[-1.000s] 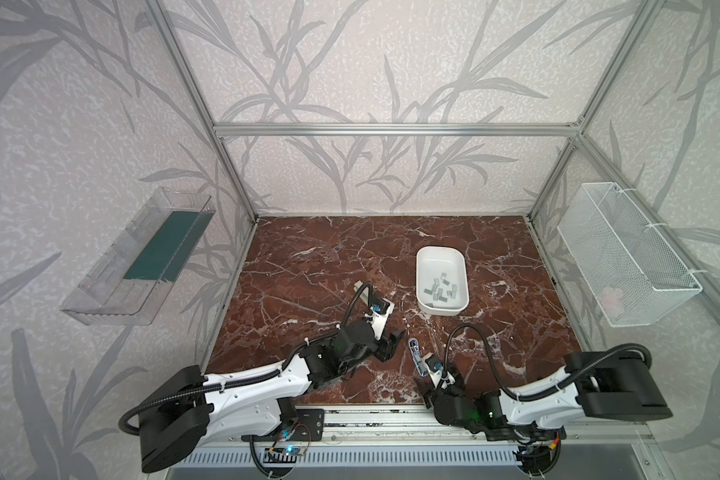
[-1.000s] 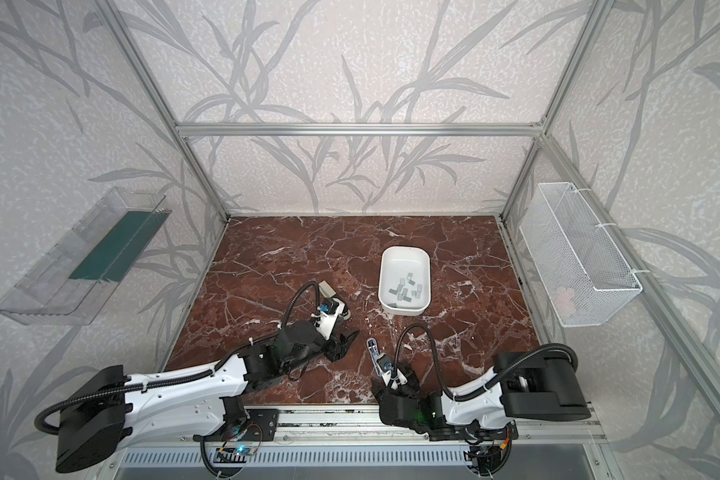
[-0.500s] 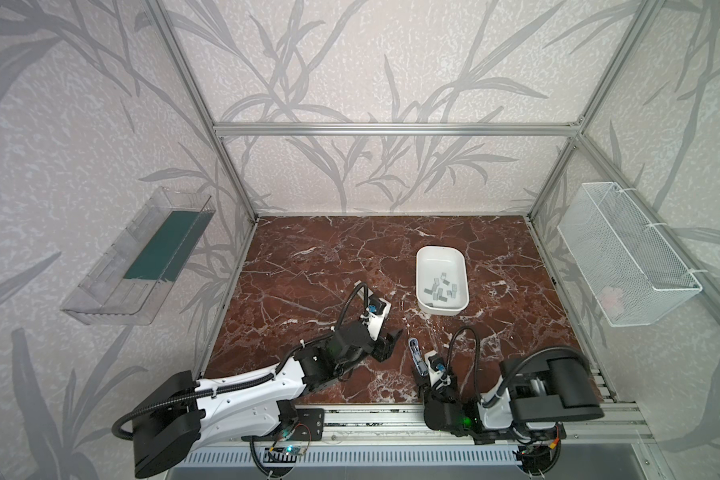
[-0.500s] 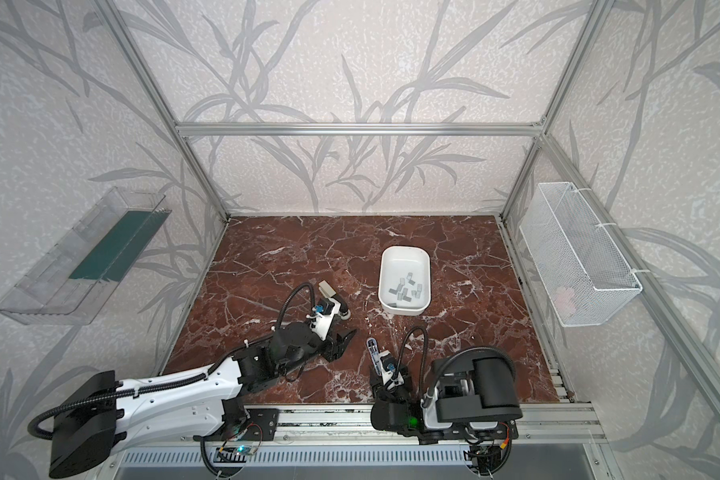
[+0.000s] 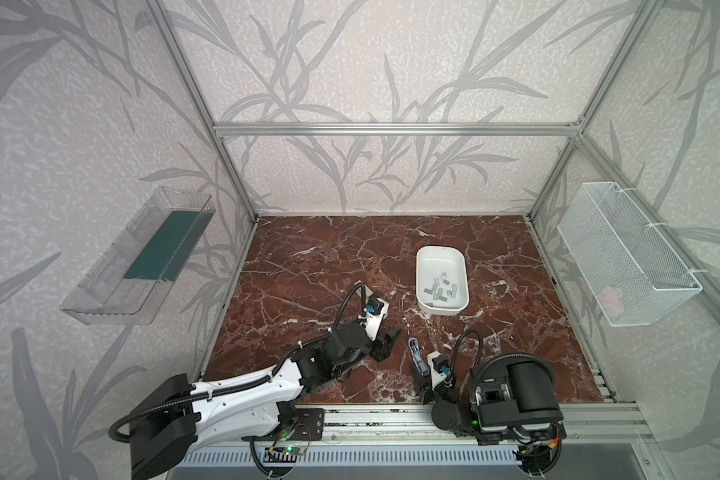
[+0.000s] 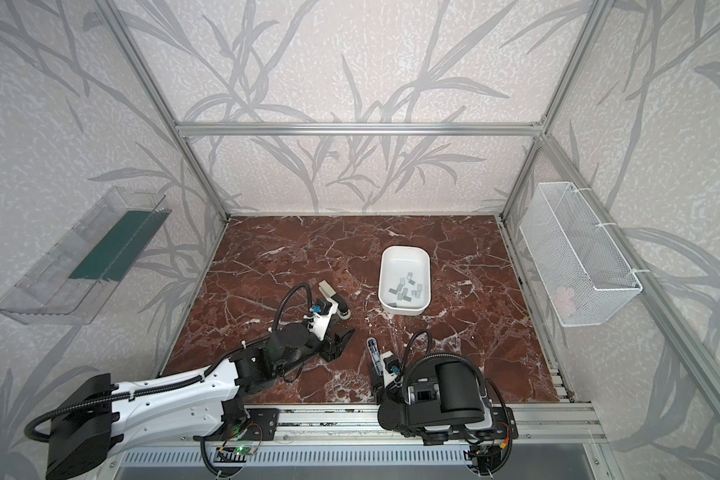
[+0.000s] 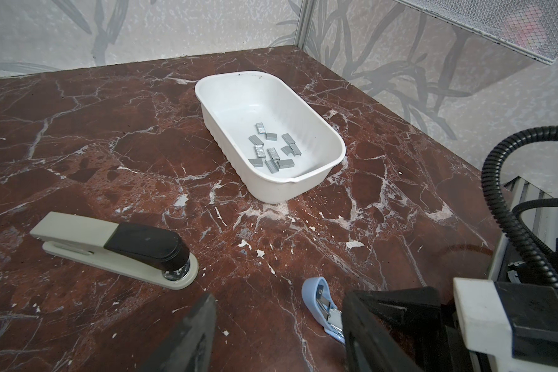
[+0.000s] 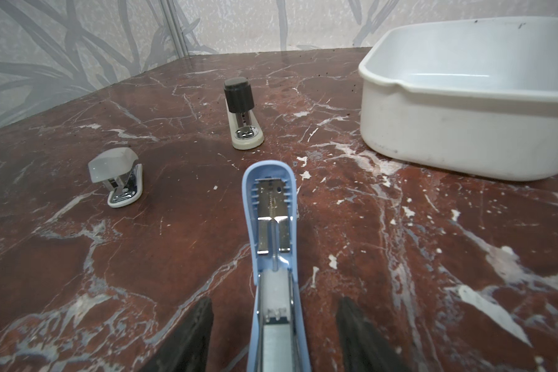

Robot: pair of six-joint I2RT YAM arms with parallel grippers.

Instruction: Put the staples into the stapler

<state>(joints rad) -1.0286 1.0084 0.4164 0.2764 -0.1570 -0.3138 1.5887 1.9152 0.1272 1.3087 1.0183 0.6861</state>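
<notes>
The left gripper (image 5: 386, 344) is held with its fingers spread over the marble table (image 5: 308, 266), nothing between them. A small translucent stapler (image 8: 116, 180) is shown by the right wrist view alone. The grey-and-black stapler (image 7: 110, 248) lies closed. The blue stapler (image 8: 271, 225) lies opened out, straddled by the right gripper (image 8: 274, 306), whose fingers stand parted with a gap on each side. The staples (image 7: 273, 153) are seen loose in the white tray (image 7: 271, 190); from the right wrist view they are hidden. Since a second ago the right arm has been folded back over its base
</notes>
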